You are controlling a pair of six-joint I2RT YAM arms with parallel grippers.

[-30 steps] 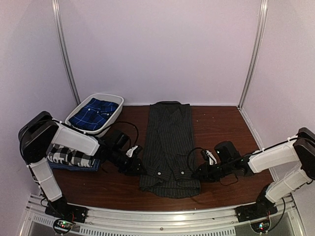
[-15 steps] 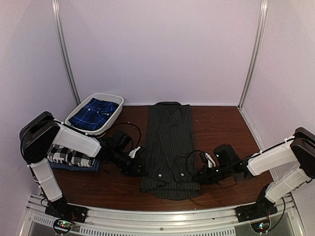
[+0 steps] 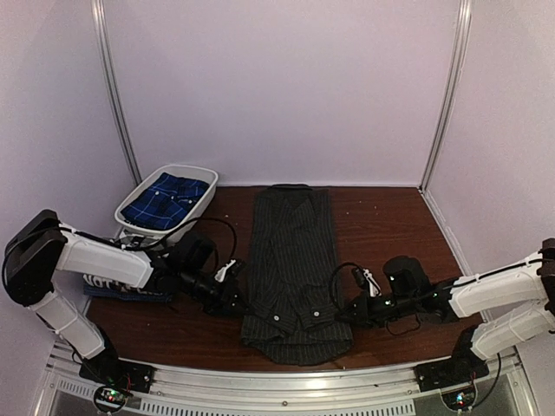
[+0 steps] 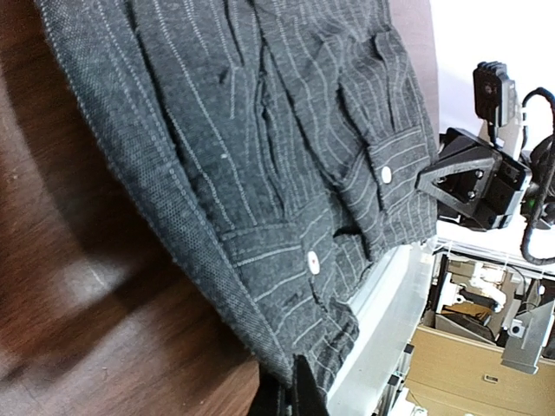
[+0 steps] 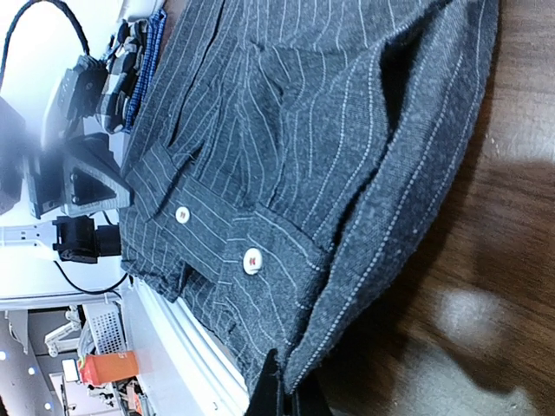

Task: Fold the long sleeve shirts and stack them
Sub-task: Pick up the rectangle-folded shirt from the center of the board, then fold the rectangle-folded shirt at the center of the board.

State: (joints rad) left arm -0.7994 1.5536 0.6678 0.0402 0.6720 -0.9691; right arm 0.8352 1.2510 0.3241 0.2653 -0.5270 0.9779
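Charcoal pinstriped shirt lies lengthwise on the bench. My left jaws and right jaws are each clamped on its near side edges. Uneven pulling could, I judge, slip the cloth free or skew the fold.

— The pinstriped shirt?
— Woven cloth, matt and grainy, with small glossy buttons.
— And the counter?
— Dark wood, smooth, with a soft sheen.
— The basket?
— Smooth white plastic. The rail in front is ribbed, shiny metal.
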